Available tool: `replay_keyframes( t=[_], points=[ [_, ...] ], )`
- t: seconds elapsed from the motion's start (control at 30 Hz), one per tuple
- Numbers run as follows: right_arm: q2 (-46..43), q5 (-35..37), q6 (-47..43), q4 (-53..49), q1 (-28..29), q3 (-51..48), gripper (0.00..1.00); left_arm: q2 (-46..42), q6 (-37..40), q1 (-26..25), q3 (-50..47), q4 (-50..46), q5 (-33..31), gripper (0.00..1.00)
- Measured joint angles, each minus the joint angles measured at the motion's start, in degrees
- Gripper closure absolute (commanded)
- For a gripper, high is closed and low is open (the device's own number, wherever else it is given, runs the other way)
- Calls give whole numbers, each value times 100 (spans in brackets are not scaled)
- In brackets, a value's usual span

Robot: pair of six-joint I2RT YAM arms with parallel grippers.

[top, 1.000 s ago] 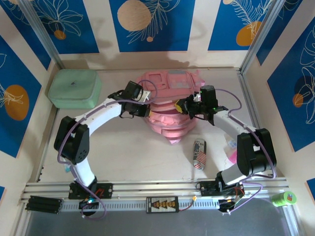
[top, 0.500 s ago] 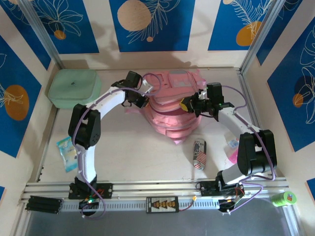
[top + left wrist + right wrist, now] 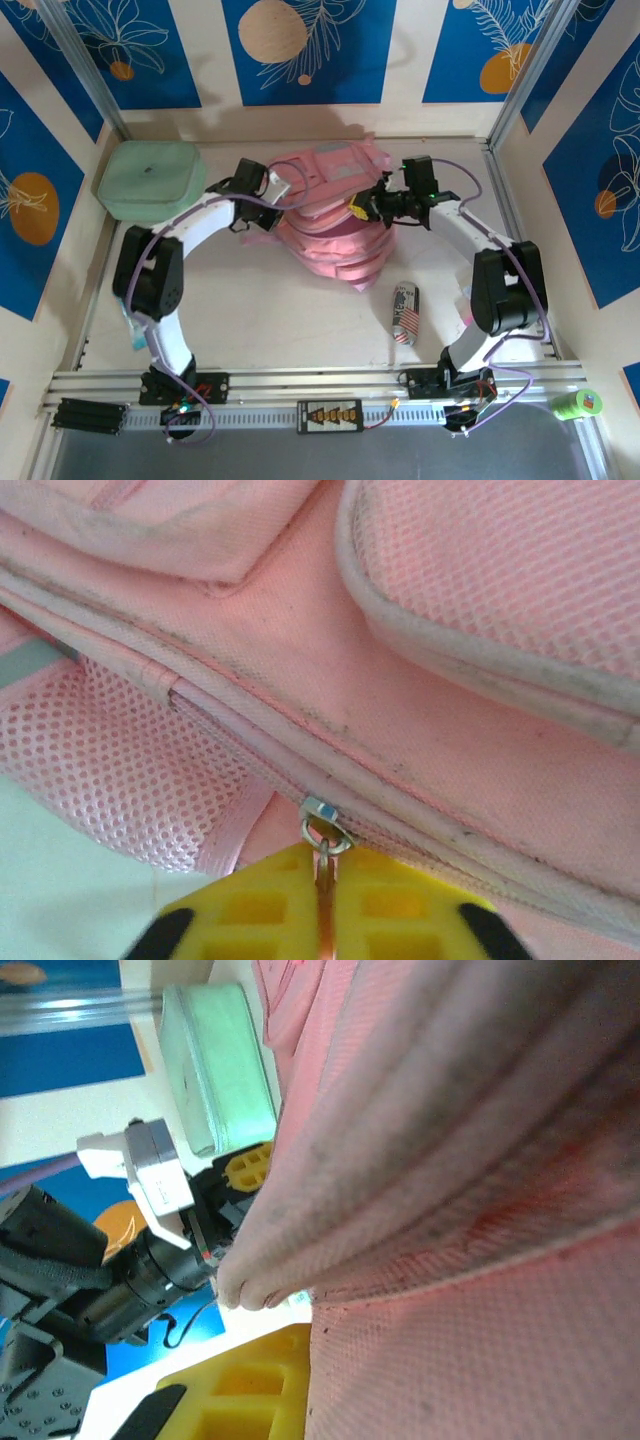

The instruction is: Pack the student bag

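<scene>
The large soft pink backpack (image 3: 335, 230) is being handled at the back middle of the pale table (image 3: 250, 300), between both arms. Its small metal zipper pull (image 3: 324, 832) is being pinched by the closed jaws of the left gripper (image 3: 326, 905). This thin pull could be lost if it is being dragged sideways, and the slider could be jammed by loose fabric. At the bag's right side, the right gripper (image 3: 366, 209) is being partly covered by pink cloth. One yellow finger (image 3: 240, 1390) is being seen, and its jaws are nearly closed.
</scene>
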Motion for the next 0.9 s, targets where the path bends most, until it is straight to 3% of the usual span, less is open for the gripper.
replay_keyframes(
  t=[0.1, 0.17, 0.23, 0.37, 0.47, 0.63, 0.67, 0.9],
  points=[
    [208, 162, -68, 22, 275, 116, 87, -682, -372, 96, -723, 240, -212, 54],
    [269, 302, -111, 4, 415, 120, 82, -1005, -549, 116, -1014, 378, -310, 48],
    [278, 442, -173, -79, 476, 120, 72, -1279, -645, 116, -1222, 518, -413, 42],
    [131, 922, -494, -595, 391, 155, 37, -1884, -876, 116, -1589, 916, -695, 22],
    [-299, 1508, -866, -1128, 306, 151, 28, -2312, -1080, 116, -1805, 1320, -817, 2],
    [-1290, 2509, -1421, -1971, 181, 98, 10, -2739, -1471, 116, -1965, 1969, -837, 0],
    [-1486, 2702, -1523, -2081, 168, 4, 3, -2763, -1519, 116, -1965, 2061, -837, 0],
    [-2116, 3716, -1784, -3005, 216, -977, 1, -2752, -1851, 116, -1963, 2210, -905, 0]
  ],
)
